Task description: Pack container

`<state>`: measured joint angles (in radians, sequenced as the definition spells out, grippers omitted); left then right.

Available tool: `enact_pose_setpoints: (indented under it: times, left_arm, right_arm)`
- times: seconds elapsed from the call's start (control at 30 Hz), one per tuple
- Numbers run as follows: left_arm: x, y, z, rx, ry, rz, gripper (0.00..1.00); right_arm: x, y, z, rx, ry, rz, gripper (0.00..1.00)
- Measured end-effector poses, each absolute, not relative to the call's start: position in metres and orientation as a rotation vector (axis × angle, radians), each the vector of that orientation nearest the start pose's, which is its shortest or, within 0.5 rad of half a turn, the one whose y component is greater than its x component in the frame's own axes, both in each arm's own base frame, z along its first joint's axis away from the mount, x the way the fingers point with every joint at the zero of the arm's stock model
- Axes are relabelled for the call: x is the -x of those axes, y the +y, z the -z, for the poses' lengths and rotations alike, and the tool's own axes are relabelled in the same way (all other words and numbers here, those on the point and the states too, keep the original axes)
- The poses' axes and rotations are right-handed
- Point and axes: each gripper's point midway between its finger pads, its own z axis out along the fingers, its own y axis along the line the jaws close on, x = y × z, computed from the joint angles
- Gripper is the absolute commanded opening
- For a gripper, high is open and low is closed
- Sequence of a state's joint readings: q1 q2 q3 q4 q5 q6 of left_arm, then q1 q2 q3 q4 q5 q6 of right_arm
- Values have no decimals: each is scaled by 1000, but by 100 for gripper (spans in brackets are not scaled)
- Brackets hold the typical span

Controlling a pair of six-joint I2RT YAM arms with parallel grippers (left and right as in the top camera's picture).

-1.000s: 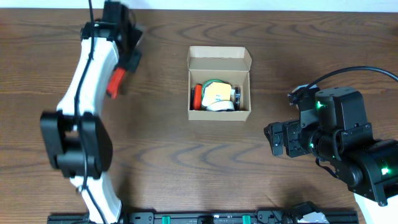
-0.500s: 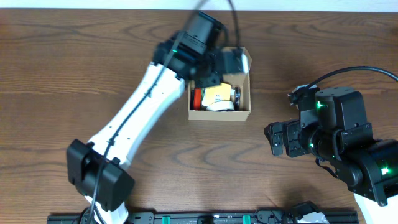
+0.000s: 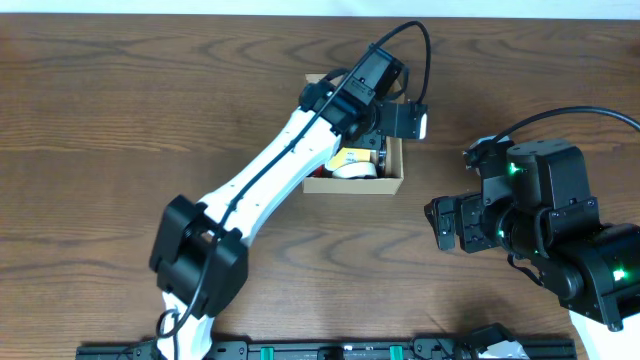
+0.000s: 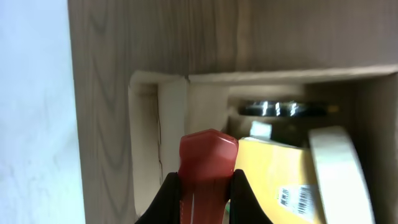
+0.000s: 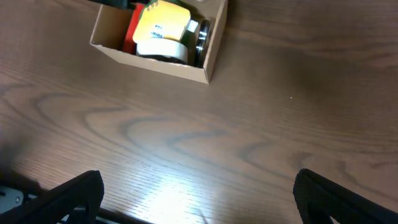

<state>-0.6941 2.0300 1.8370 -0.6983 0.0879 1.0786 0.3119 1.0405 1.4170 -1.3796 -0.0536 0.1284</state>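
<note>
The container (image 3: pixel 356 183) is a tan cardboard box, open, at the table's middle back; it also shows in the right wrist view (image 5: pixel 149 59). Inside lie a yellow pack with a barcode (image 5: pixel 163 22), a white tape roll (image 5: pixel 163 50), a red roll (image 5: pixel 129 34) and a dark shiny piece (image 5: pixel 202 38). My left gripper (image 4: pixel 208 182) is shut on a red object (image 4: pixel 208 155) and hovers over the box's corner (image 4: pixel 158 84); overhead, its wrist (image 3: pixel 385 100) covers the box's back half. My right gripper (image 5: pixel 199 193) is open and empty, right of the box (image 3: pixel 445 222).
Brown wooden table (image 3: pixel 120 140) all round the box. The left arm (image 3: pixel 290 165) reaches diagonally from the front left across to the box. The right arm's body (image 3: pixel 560 240) fills the right front.
My left arm has swung from the far left to over the container, carrying the red object. The right arm has not moved.
</note>
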Motion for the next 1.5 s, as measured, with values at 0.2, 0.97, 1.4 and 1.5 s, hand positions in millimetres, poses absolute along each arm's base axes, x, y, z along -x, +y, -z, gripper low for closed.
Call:
enact_pose_setpoints:
  times: [0.2,0.97,1.4,1.5]
  left_arm:
    - [-414,-355,-165,-1927,1544,-112,36]
    - [-357,-292,-297,-1308,1955,114,56]
    - [-398,-194,-297,-737,2289,294,6]
    - [-409,-176,-295,-608,2331,342,6]
  right_arm:
    - [-211,78,-280,257,2577,-233,99]
    - [-211,78,-280,257,2577,-233,99]
    - [-211,78,-280,257,2577,-233,99]
    - [-211,78,-280,257,2577,-233,99]
